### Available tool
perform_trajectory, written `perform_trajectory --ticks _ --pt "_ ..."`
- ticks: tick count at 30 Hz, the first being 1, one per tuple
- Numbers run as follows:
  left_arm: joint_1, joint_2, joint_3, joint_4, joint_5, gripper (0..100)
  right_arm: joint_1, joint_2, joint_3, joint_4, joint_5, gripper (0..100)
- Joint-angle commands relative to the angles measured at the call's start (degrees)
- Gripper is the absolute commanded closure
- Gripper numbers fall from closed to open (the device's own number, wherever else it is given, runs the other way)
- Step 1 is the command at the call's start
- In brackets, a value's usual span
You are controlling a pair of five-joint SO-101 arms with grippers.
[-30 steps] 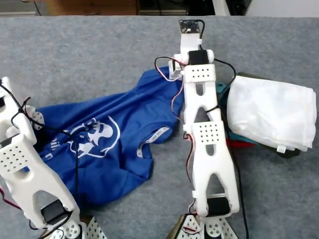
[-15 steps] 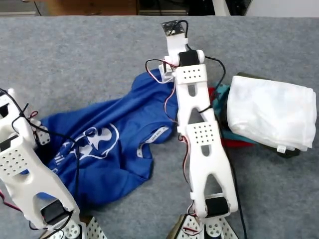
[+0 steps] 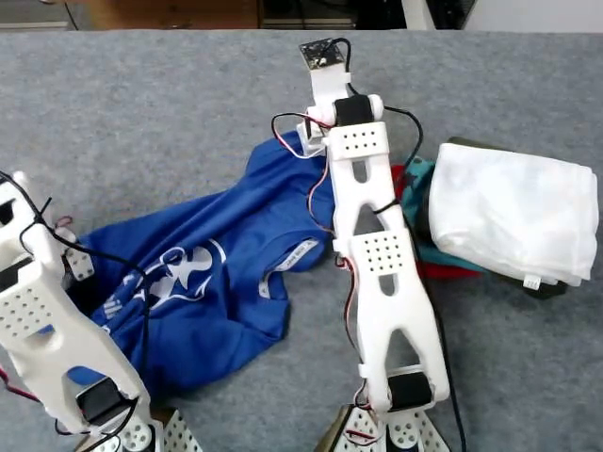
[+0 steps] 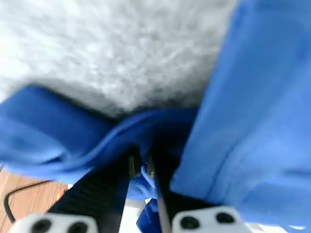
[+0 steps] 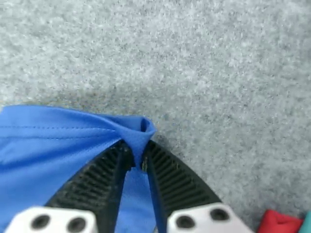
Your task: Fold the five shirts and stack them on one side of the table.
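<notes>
**Right arm swung left, dragging the last shirt's corner with it**

Since a second ago my right arm has shifted leftward in the high view. The blue corner it holds has slid slightly that way too, and the arm now hides less of the red and teal edges beside the stack.

On the grey carpeted surface, the blue cotton shirt with a white print lies rumpled and unfolded between the arms, left of centre. It looks like the one garment left to fold. The stack of folded shirts topped by a white one sits on the far right side, well apart from the blue body. I cannot count its layers for certain.

My right hand is pressed together on a peaked corner of the blue hem, near the stack. My left hand pinches a bunched blue fold at the shirt's opposite end.
</notes>
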Motion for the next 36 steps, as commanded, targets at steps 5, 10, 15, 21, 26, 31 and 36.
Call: perform_trajectory --ticks 5,10,15,21,26,31,36 --pt "-0.70 -18.86 -6.51 0.70 -0.26 75 -0.40 -1.63 -2.07 -0.18 0.53 99.5" --pt "0.88 -21.76 -17.93 0.44 7.12 75 -0.48 -1.63 -2.07 -0.18 0.53 99.5" --pt "4.48 -10.59 -26.20 0.53 19.08 75 -0.48 -1.63 -2.07 -0.26 0.53 99.5" --pt "5.54 1.98 -27.96 0.70 25.05 75 -0.48 -1.63 -2.07 -0.35 0.53 99.5" --pt "4.92 2.59 -27.16 0.70 25.32 81 -0.48 -1.63 -2.07 -0.44 0.44 99.5" --pt "4.40 4.97 -27.87 0.53 25.32 85 -0.48 -1.63 -2.07 -0.44 0.44 99.5" --pt "3.08 11.47 -32.09 0.53 25.41 85 -0.48 -1.63 -2.07 -0.44 0.44 99.5"
